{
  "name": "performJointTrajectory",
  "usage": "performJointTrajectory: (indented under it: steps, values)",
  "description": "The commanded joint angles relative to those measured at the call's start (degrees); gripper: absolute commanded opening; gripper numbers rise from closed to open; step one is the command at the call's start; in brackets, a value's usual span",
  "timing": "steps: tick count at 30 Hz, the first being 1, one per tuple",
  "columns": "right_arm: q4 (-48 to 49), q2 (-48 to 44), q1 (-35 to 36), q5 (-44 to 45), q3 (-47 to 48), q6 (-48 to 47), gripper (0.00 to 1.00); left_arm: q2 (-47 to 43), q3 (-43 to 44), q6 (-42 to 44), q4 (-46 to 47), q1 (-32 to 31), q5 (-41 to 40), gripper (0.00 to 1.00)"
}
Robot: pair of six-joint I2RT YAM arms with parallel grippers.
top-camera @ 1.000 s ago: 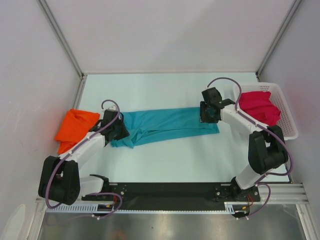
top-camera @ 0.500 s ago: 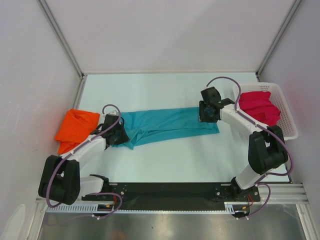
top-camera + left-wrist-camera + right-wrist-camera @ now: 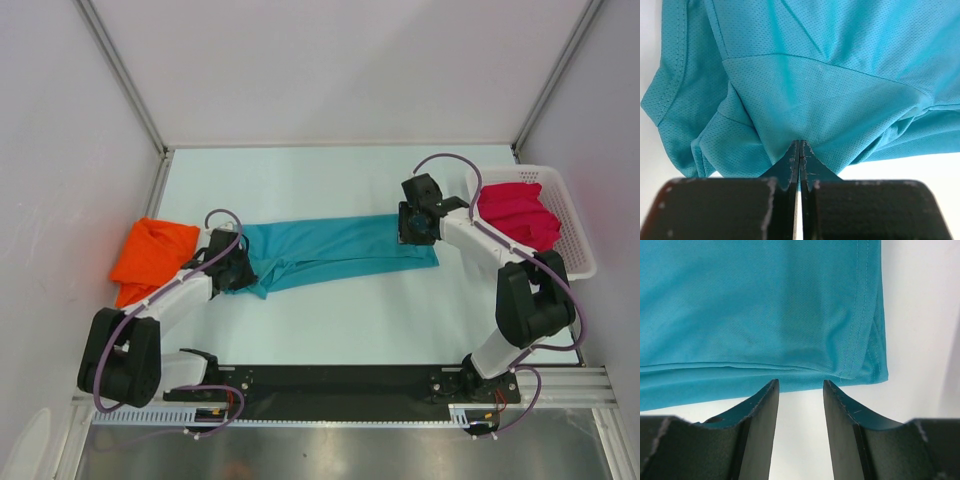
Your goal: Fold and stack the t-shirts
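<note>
Left gripper (image 3: 800, 150): shut, empty, over the teal shirt (image 3: 330, 248), left end.
Right gripper (image 3: 801, 385): parted, empty, just off the right hem.
Teal shirt: lay stretched across the table (image 3: 330, 320) between the arms.
Orange shirt (image 3: 152, 255): crumpled at far left.
Magenta shirt (image 3: 515, 215): heaped in the white basket (image 3: 578, 240).

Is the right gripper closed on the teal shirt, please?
No, the right gripper is open, its fingers apart at the teal shirt's edge.
</note>
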Motion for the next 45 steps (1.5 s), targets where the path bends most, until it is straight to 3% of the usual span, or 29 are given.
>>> performJointTrajectory:
  steps: [1, 10, 14, 16, 17, 19, 22, 32, 36, 40, 45]
  values:
    - [1.52, 0.68, 0.06, 0.83, 0.41, -0.35, 0.46, -0.07, 0.84, 0.10, 1.62, -0.39, -1.69, 0.00]
    - [1.96, 0.94, -0.29, 0.65, 0.24, -0.79, 0.46, -7.88, 2.78, 0.80, -4.09, -0.13, -9.76, 0.00]
    - [2.05, 0.94, -0.20, 0.48, 0.15, -0.79, 0.46, -9.39, 2.78, 1.24, -5.50, 1.18, -9.69, 0.01]
    - [2.14, 0.85, -0.29, 0.39, 0.15, -0.88, 0.46, -8.95, 2.87, 1.15, -5.59, 1.71, -9.25, 0.17]
    - [2.14, 0.94, -0.29, 0.21, 0.15, -0.79, 0.46, -8.16, 2.87, 0.89, -5.94, 1.80, -9.07, 0.42]
    - [2.05, 0.85, -0.29, 0.13, 0.06, -0.88, 0.46, -7.54, 2.78, 0.89, -5.68, 1.89, -8.55, 0.57]
    - [2.14, 0.59, -0.29, 0.48, -0.20, -0.96, 0.46, -6.58, 2.52, 0.62, -5.33, 1.89, -8.02, 0.69]
    - [1.87, 0.24, -1.08, 0.65, 0.06, -1.40, 0.45, -6.13, 3.30, 0.01, -4.27, 2.07, -6.61, 0.68]
    - [1.96, 0.50, -1.08, 0.30, 0.67, -1.14, 0.46, -6.66, 5.24, 0.18, -4.36, 2.07, -5.73, 0.65]
    - [1.96, 0.94, -0.91, 0.04, 0.76, -1.05, 0.46, -4.21, 4.10, 0.18, -2.61, 2.07, -3.81, 0.52]
    - [1.96, 0.94, -0.82, 0.47, 0.32, -1.14, 0.45, -3.23, 1.99, -1.13, -0.15, 1.89, -1.52, 0.51]
